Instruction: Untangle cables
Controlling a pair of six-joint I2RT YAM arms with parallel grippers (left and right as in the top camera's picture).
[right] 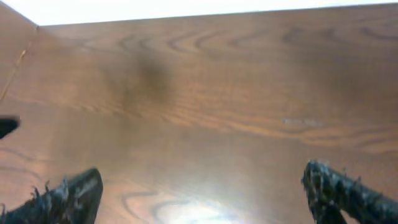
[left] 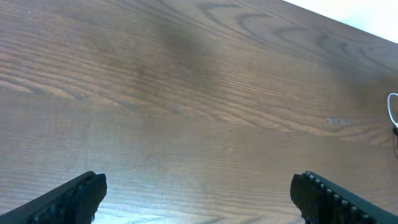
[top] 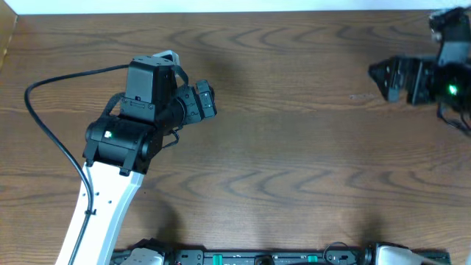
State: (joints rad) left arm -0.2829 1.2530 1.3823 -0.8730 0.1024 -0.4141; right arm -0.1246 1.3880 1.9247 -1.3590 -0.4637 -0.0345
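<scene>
The left claw (left: pixel 199 202) stands wide open over the bare wooden table (left: pixel 186 93); its two black fingers (left: pixel 74 196) are spread far to either side with nothing between them. Seen from above, it points toward the right side of the table, at the end of a black-and-white arm (top: pixel 110 191); a thick black lead (top: pixel 44 121) curves over the wood behind it and runs to that arm.

The right claw (right: pixel 202 199) is just as wide open and just as empty; its rough dark fingertips (right: pixel 339 186) hang well apart above the wood. From above it sits by the far right edge, facing the left claw, the two well apart.

Of the cords I can make out very little. Far ahead of the left claw and off to its right, at the very edge of its wrist view, a thin white cable (left: pixel 392 106) makes a small loop; just below it shows a sliver of what looks like the black cable (left: pixel 395 134). Whether the two cross or touch I cannot tell; both lie well apart from the left claw.
</scene>
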